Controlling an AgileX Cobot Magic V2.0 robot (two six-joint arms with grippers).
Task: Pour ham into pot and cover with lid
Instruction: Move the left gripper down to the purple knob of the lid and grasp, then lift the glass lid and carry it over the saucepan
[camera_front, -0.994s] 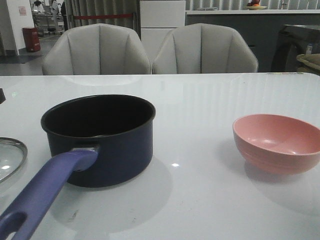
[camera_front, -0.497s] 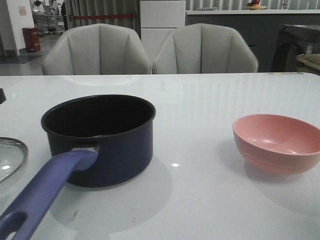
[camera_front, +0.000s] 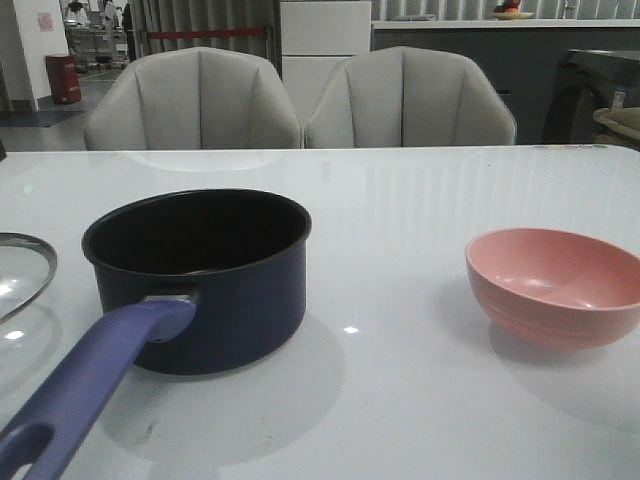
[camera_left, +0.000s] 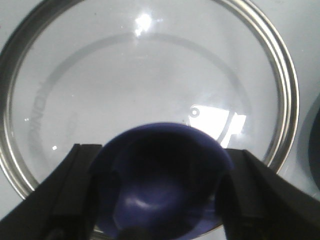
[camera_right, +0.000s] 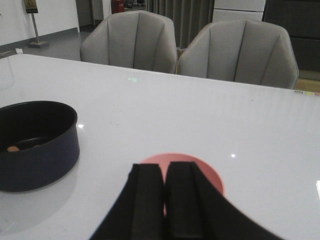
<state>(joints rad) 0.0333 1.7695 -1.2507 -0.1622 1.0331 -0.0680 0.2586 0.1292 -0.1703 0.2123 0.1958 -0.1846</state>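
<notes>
The dark navy pot (camera_front: 215, 300) stands left of centre on the table, its purple-blue handle (camera_front: 85, 385) pointing toward the near edge. One small orange piece of ham (camera_right: 13, 148) shows on the pot's (camera_right: 47, 157) black floor. The clear glass lid (camera_front: 22, 268) hangs tilted at the far left, off the table. My left gripper (camera_left: 161, 167) is shut on the lid's (camera_left: 150, 75) purple-blue knob (camera_left: 160, 195). Above the empty pink bowl (camera_front: 560, 285), my right gripper (camera_right: 164, 170) is shut with nothing in it; only part of the bowl's rim (camera_right: 211, 174) shows past it. Of my grippers, only the left one's tip appears in the front view.
Two grey chairs (camera_front: 195, 100) (camera_front: 410, 100) stand behind the table's far edge. The white glossy table (camera_front: 400, 400) runs between pot and bowl.
The lid has risen off the table at the left and tilted up. Pot and pink bowl have not moved.
</notes>
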